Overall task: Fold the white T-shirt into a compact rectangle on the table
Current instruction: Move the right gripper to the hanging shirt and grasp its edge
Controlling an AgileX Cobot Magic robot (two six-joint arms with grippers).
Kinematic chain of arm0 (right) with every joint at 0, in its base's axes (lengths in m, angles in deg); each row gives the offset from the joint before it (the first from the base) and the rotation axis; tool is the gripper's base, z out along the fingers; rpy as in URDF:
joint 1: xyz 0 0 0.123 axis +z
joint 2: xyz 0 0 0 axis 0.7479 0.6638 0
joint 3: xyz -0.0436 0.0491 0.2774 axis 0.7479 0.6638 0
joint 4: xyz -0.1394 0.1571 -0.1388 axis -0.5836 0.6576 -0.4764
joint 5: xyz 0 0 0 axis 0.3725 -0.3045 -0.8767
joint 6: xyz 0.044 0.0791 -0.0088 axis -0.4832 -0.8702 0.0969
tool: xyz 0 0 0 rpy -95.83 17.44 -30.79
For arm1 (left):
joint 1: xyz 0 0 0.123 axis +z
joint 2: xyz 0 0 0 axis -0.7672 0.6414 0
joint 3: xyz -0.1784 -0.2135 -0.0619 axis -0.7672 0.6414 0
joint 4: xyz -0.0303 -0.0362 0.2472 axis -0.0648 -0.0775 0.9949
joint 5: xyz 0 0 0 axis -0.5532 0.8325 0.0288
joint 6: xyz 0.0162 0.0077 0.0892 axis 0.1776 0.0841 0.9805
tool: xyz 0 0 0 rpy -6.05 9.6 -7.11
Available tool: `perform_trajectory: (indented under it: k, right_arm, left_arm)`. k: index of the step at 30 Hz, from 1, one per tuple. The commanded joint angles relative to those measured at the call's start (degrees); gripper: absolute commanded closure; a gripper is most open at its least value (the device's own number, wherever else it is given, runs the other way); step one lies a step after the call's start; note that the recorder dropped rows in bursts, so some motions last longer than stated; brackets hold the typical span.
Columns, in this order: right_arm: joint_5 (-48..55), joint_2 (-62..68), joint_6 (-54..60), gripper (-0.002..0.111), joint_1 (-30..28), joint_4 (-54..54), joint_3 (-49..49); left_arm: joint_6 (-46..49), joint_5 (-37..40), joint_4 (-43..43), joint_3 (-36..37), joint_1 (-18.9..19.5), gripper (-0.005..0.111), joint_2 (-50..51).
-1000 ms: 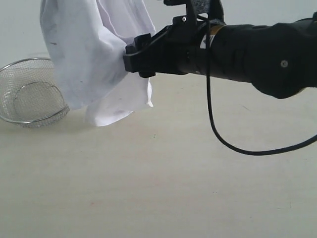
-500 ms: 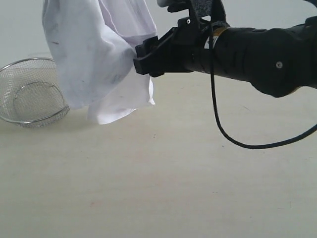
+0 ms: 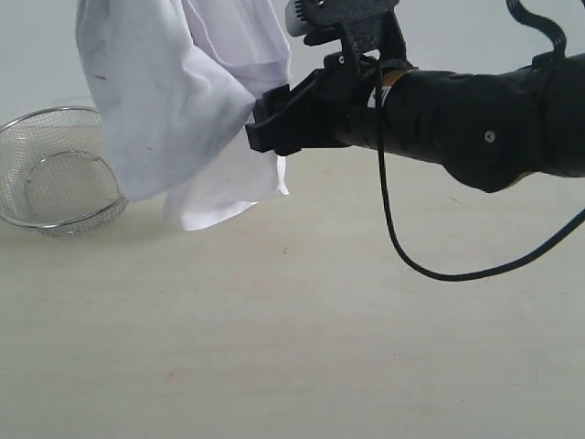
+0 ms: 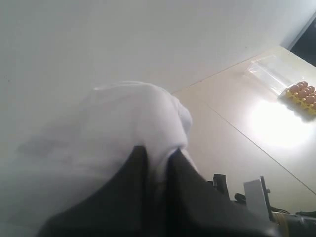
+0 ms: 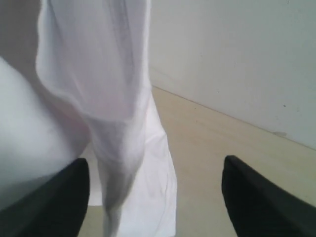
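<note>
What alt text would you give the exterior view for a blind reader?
A white T-shirt hangs bunched in the air, its lower end near the pale table, while the right arm's black end effector meets the cloth from the right. A wire-mesh basket sits at the left, partly behind the shirt.

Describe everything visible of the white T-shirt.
The white T-shirt hangs bunched and creased, thin soft cloth with faint grey smudges; no lettering shows. The left claw is shut on a gathered fold. The open right claw sits at its side, a fold hanging inside it. Its lowest corner nears the table.
</note>
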Motion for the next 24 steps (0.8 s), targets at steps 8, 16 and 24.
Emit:
perform_trajectory:
  k: [8, 16, 24]
  right_arm:
    - [-7.13, 3.49, -2.04, 0.041, 2.03, -1.75, -0.26]
    - [-13.53, 4.62, -2.43, 0.069, 3.49, -2.30, -0.26]
    - [-13.47, 3.95, 2.11, 0.108, 3.38, -3.05, -0.26]
  left_arm:
    - [0.06, -1.48, -2.69, -0.55, -0.09, 0.102, -1.24]
    - [0.06, -1.48, -2.92, -0.55, -0.09, 0.102, -1.24]
    - [0.06, -1.48, -2.92, -0.55, -0.09, 0.102, -1.24]
